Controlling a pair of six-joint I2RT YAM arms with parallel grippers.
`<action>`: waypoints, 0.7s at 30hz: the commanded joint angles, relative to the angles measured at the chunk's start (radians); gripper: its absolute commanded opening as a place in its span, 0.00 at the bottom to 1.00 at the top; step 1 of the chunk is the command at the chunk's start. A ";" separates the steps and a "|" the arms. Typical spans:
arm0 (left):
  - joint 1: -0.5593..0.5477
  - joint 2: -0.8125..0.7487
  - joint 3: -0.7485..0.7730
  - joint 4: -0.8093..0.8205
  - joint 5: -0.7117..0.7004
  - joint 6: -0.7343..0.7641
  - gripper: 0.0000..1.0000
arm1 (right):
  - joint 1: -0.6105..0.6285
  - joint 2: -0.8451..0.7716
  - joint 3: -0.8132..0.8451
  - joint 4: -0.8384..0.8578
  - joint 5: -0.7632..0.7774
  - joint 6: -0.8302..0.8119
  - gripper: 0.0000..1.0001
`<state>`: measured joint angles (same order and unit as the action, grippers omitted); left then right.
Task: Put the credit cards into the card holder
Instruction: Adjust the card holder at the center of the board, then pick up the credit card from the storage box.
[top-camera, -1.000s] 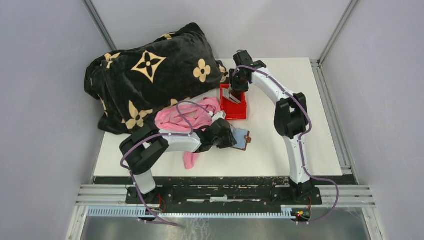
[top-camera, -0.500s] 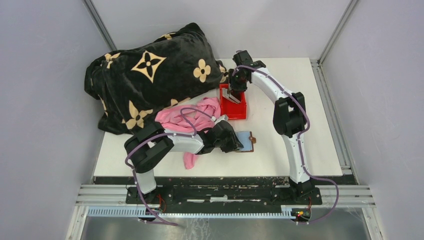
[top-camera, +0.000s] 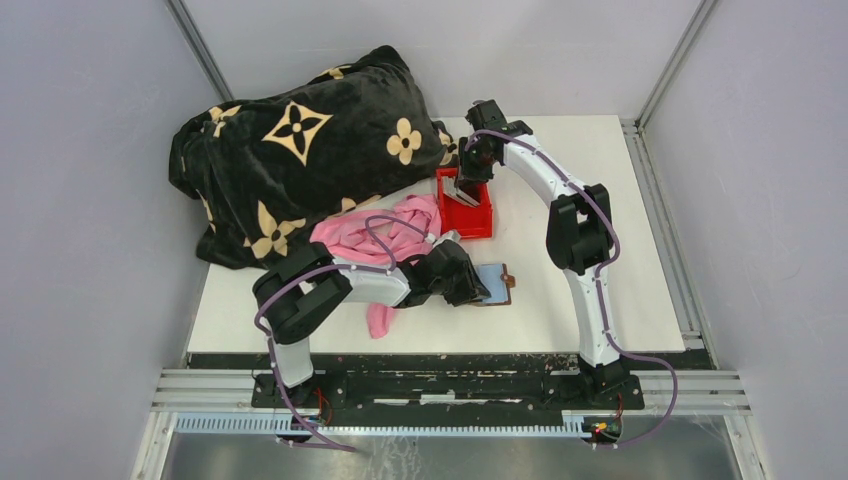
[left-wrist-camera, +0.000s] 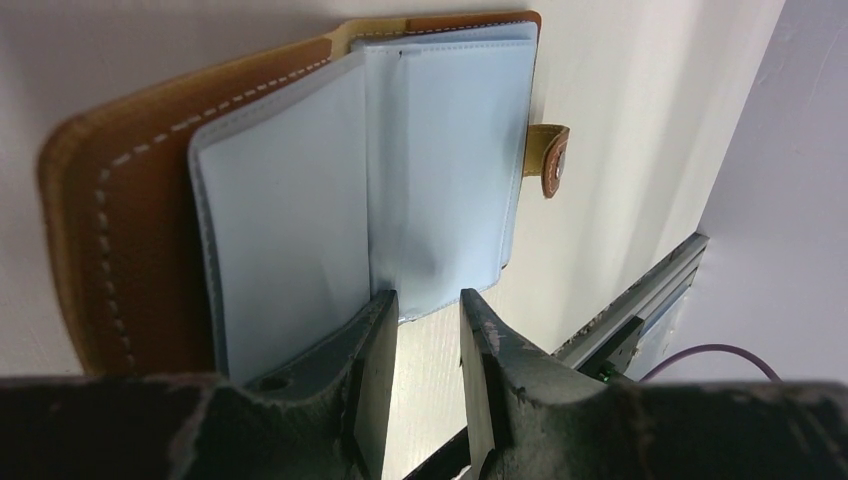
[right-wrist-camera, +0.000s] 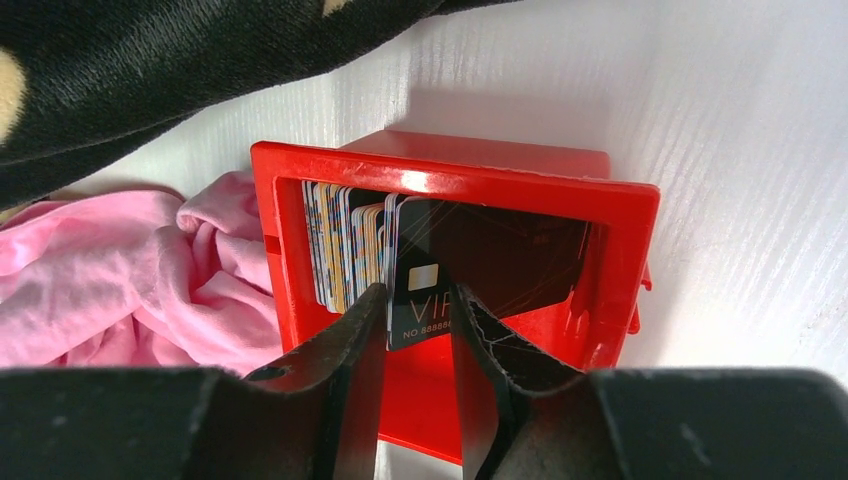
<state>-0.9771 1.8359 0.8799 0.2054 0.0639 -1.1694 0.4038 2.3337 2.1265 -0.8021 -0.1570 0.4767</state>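
Credit cards (right-wrist-camera: 345, 250) stand in red bin (right-wrist-camera: 520, 185), dark one (right-wrist-camera: 500, 262) between right gripper's (right-wrist-camera: 418, 310) slightly parted fingers (right-wrist-camera: 355, 345); hold unclear.

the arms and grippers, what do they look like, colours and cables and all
The left arm and right arm share one build: white links between bulky black joint housings, on black bases. A purple cable loops loosely along each. The left gripper and right gripper each have two dark, tapered fingers with scuffed, pale-worn edges. No markings can be made out.
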 joint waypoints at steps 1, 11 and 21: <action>-0.008 0.069 -0.020 -0.131 0.021 0.006 0.38 | 0.009 -0.008 0.063 0.014 -0.023 0.017 0.33; -0.004 0.075 -0.019 -0.120 0.028 0.009 0.39 | 0.011 -0.021 0.068 -0.006 -0.008 0.009 0.28; -0.004 0.058 -0.035 -0.110 0.021 0.003 0.39 | 0.013 -0.066 0.040 -0.017 0.026 -0.013 0.22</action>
<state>-0.9718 1.8454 0.8837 0.2180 0.0879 -1.1698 0.4103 2.3348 2.1567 -0.8242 -0.1467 0.4747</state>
